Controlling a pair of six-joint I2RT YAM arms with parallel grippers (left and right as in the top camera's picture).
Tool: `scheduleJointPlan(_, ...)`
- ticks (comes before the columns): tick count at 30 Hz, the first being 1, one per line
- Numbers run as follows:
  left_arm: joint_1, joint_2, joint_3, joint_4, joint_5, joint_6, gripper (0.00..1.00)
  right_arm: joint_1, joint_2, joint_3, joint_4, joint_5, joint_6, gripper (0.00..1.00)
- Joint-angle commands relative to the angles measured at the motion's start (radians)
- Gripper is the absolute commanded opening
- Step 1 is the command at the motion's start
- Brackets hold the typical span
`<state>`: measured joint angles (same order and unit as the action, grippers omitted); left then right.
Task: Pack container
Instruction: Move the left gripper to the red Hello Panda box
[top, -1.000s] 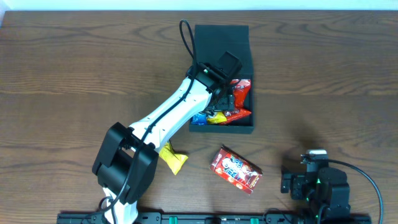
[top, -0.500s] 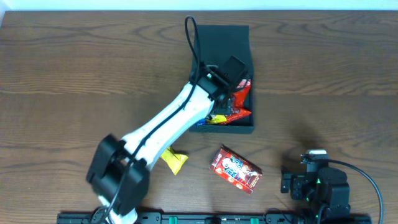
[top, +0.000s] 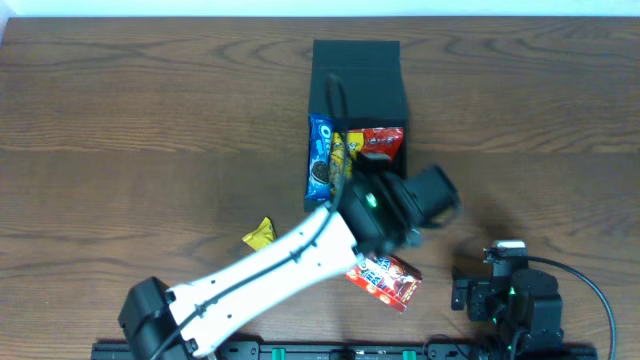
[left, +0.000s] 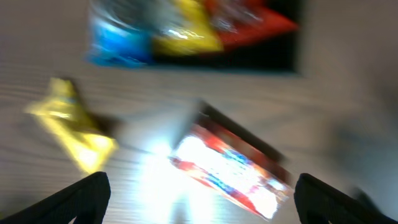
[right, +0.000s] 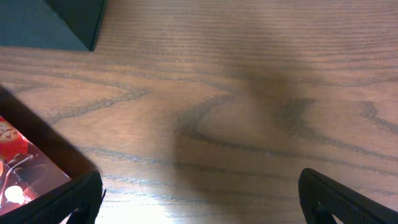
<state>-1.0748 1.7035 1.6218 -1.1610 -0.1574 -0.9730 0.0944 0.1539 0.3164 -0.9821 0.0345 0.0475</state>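
The dark container (top: 356, 70) stands open at the table's back centre. It holds a blue packet (top: 320, 160), a yellow packet (top: 340, 152) and a red packet (top: 384, 140). My left gripper (top: 405, 225) is open and empty, hovering just in front of the container over a red snack packet (top: 386, 280) lying on the table. The left wrist view is blurred and shows that packet (left: 231, 169) between my open fingers (left: 199, 200), with the container (left: 249, 61) beyond. My right gripper (right: 199, 199) is open and empty over bare wood.
A small yellow packet (top: 259, 234) lies on the table left of my left arm, and shows in the left wrist view (left: 71, 124). The right arm (top: 505, 295) rests at the front right. The right wrist view shows a container corner (right: 46, 18) and the red packet's edge (right: 18, 165).
My left gripper has come out of the container and swung forward and right, over the red packet on the table. The packets in the container now show. The right arm has not moved.
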Motion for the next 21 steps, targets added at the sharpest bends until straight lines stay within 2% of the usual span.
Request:
scheduleJointPlan(1, -0.053, 0.003, -0.061, 0.074, 0.109, -0.066, 0.95, -0.009, -0.007, -0.004, -0.004, -0.002, -0.012, 0.99)
scheduleJointPlan(6, -0.070, 0.003, -0.177, 0.193, 0.203, -0.339, 0.95, -0.009, -0.007, -0.004, -0.004, -0.002, -0.012, 0.99)
scheduleJointPlan(10, -0.070, 0.003, -0.256, 0.196, 0.193, -0.636, 0.95, -0.009, -0.007, -0.004, -0.004, -0.002, -0.012, 0.99)
scheduleJointPlan(14, -0.070, 0.003, -0.278, 0.199, 0.202, -0.843, 0.95, -0.009, -0.007, -0.004, -0.004, -0.002, -0.011, 0.99)
scheduleJointPlan(17, -0.070, 0.003, -0.278, 0.212, 0.198, -0.902, 0.95, -0.009, -0.007, -0.004, -0.004, -0.002, -0.012, 0.99)
scheduleJointPlan(21, -0.050, 0.019, -0.279, 0.277, 0.191, -0.899, 0.95, -0.009, -0.007, -0.004, -0.004, -0.002, -0.012, 0.99)
